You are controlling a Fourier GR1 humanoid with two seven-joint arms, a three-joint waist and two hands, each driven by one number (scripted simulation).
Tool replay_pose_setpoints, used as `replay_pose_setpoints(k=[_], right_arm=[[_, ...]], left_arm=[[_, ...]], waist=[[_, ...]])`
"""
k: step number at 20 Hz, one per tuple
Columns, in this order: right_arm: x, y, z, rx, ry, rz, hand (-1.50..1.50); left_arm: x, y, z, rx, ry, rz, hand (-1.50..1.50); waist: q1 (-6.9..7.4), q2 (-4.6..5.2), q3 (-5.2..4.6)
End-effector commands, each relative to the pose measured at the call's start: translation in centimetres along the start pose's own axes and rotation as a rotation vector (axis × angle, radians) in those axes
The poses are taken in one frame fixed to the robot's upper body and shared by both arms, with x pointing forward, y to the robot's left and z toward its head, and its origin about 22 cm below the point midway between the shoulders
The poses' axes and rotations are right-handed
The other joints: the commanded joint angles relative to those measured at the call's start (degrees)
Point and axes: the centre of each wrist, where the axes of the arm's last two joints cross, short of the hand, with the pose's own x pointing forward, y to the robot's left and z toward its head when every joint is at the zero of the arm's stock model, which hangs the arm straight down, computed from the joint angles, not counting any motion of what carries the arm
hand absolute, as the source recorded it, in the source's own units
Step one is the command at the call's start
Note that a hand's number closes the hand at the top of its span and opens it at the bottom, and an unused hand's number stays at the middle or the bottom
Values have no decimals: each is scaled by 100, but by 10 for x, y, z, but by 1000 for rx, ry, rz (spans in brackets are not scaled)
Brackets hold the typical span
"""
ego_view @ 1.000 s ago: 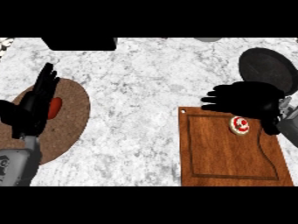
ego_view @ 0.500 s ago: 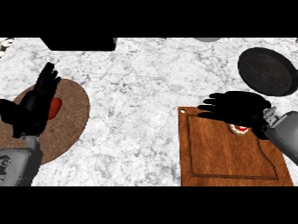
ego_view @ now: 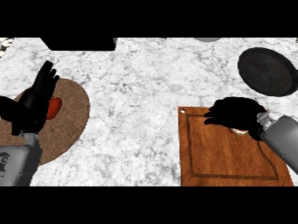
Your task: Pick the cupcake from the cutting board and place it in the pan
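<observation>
- The right hand (ego_view: 236,114) lies over the upper part of the cutting board (ego_view: 225,157), its grey forearm coming in from the lower right.
- Its fingers are curled downward over the cupcake (ego_view: 240,131), which sits on the board directly beneath the hand.
- Only a small pale and reddish sliver of the cupcake peeks out below the palm, next to the wrist; the rest is hidden.
- Whether the curled fingers actually clamp the cupcake or only cover it cannot be told from this view.
- The pan (ego_view: 267,71) is up and to the right of the right hand, apart from it, on the counter (ego_view: 144,87); its handle runs off toward the right edge.
- The board's near edge reaches toward the bottom of the view, below the right hand.
- The left hand (ego_view: 29,105) shows at the left, well apart from the right hand, fingers straight and spread, pointing up, thumb out to the left; it holds nothing.
- Beneath the left hand is a brown round mat (ego_view: 71,118), and a red-orange thing (ego_view: 54,108) lies on it just right of the palm.
- A black block (ego_view: 80,43) sits at the counter's far edge, above and right of the left hand.
</observation>
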Motion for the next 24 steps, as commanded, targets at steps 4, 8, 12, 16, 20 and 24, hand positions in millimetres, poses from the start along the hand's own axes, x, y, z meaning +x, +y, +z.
replay_pose_setpoints(k=[4, 8, 12, 16, 20, 24], right_arm=[[-8, 1, -3, 45, -152, 64, 150], [10, 0, -1, 10, -159, 52, 150], [20, 17, -27, -78, 31, -292, 150], [42, 41, -52, -193, 238, -624, 150], [74, 18, -45, -395, 410, -704, 150], [81, -28, -10, -756, 511, -622, 150]], left_arm=[[3, -7, -4, -2, -14, -1, 0], [-1, 3, 3, 23, -1, 3, 0], [-4, -2, 8, 26, 10, -12, 0], [-6, 12, 10, 69, 17, -8, 0], [-10, 6, 21, 54, 19, -2, 0], [-2, 8, 14, 48, 13, -3, 0]], waist=[[9, 8, 0], [-32, -9, -2], [-163, -45, -1], [-382, -79, 3], [-308, -109, -3], [-242, -86, -1]])
